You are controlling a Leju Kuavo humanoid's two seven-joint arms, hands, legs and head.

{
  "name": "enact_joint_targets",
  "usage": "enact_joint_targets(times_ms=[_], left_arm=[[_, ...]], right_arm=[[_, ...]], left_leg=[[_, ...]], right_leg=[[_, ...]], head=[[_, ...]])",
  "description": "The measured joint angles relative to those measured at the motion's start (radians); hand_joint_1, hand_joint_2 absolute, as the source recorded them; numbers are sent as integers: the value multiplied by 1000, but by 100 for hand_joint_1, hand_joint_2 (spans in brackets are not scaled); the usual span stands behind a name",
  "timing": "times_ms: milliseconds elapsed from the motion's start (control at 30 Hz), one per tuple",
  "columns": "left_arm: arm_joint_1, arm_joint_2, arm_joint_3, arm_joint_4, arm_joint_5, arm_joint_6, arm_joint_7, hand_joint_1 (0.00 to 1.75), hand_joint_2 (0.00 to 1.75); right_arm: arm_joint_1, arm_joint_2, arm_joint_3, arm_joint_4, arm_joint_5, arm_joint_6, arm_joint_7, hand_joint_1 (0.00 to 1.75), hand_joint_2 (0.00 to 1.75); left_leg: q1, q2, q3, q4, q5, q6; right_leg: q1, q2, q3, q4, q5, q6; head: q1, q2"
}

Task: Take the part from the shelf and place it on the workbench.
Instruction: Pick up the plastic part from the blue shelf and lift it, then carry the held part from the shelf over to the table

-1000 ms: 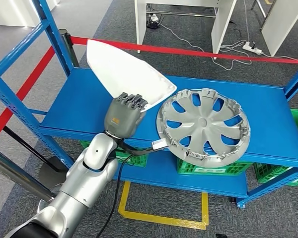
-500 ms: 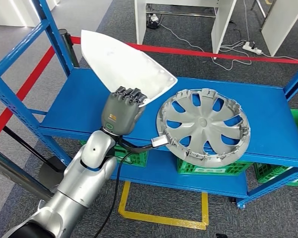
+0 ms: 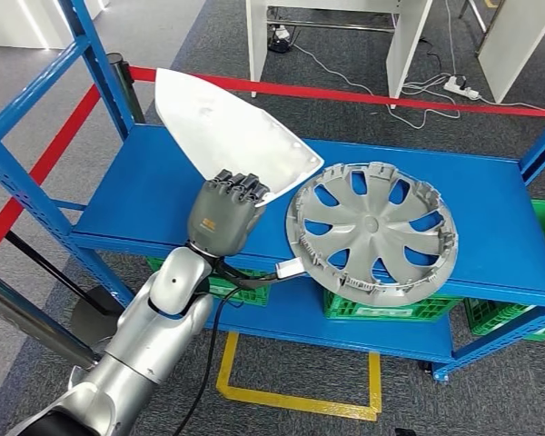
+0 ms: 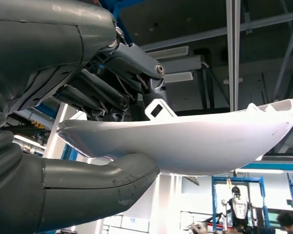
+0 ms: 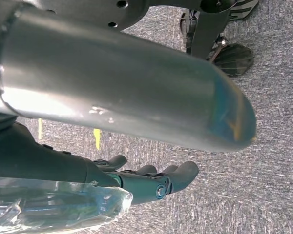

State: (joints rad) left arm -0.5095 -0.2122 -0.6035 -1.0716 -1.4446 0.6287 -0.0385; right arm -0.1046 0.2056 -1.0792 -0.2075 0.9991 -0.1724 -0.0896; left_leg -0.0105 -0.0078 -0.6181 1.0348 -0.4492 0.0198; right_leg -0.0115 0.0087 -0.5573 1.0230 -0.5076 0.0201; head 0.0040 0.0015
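Grey carpet [image 3: 153, 41] is stretching under the whole scene, with yellow floor tape [image 3: 293, 395] marking out a frame below the blue shelf [image 3: 146, 195]. Nearest the camera, the left arm is rising from the bottom edge, and the left hand [image 3: 222, 213] is holding the white part [image 3: 232, 136] by its near edge: the left wrist view is showing the thick thumb [image 4: 97, 183] pressing on one face while the darker fingers [image 4: 100, 95] are clamping the other, so the hold looks firm. Beyond the hand, the part is hanging tilted just above the shelf deck. Its long axis is running away from the fingers toward the far left upright, with its narrow end farthest out and its broad end at the hand. Just beside it on the right, a grey wheel cover [image 3: 371, 238] is lying flat on the shelf, its rim overhanging the front edge.

Low at the robot's side, the right hand [image 5: 152, 183] is hanging over the carpet with loosely extended fingers, holding nothing. Since the left hand is already carrying the part, the coming move is probably drawing it back and clear of the upright.
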Motion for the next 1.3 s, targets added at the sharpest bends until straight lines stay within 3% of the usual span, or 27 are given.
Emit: enact_joint_targets(times_ms=[800,933,1000,1033,1100,1133,1167,1200,1300], left_arm=[[4,4,0,1,-10,0,6,175,175],[5,6,0,4,-17,1,18,175,175],[5,5,0,6,-19,3,21,175,175],[4,5,0,6,-19,4,22,175,175],[6,7,0,9,-21,6,26,175,175],[9,10,0,11,-21,6,28,175,175],[13,14,0,14,-21,6,31,175,175],[16,19,1,16,-21,6,32,175,175],[17,30,1,23,-22,6,33,175,175]], right_arm=[[0,0,0,0,0,0,0,0,0],[0,0,0,0,0,-2,0,0,0],[0,0,0,0,0,-4,0,0,0],[0,0,0,0,0,-5,0,0,0],[0,0,0,0,1,-6,1,0,0],[0,0,0,0,2,-7,2,0,0],[1,0,0,0,2,-7,4,0,0],[0,1,0,0,3,-8,5,0,0],[-4,2,0,0,3,-10,7,0,0]], left_leg=[[0,0,0,0,0,0],[-4,0,5,-11,4,23],[1,3,19,-44,24,33],[3,4,25,-58,31,36],[3,6,24,-63,35,39],[3,6,23,-62,35,38],[4,6,21,-62,36,37],[6,6,20,-61,36,34],[12,4,12,-45,32,15]], right_leg=[[0,0,0,0,0,0],[-5,0,5,-13,6,18],[-1,0,-5,6,-14,22],[1,-1,-22,44,-41,22],[-1,0,-76,162,-102,23],[-4,-1,-100,214,-118,26],[-7,-2,-111,236,-116,30],[-12,-3,-105,222,-95,34],[-25,-7,-13,47,-7,50]], head=[[0,0],[-1,0],[0,0],[2,0],[3,0],[4,0],[3,0],[3,0],[6,0]])
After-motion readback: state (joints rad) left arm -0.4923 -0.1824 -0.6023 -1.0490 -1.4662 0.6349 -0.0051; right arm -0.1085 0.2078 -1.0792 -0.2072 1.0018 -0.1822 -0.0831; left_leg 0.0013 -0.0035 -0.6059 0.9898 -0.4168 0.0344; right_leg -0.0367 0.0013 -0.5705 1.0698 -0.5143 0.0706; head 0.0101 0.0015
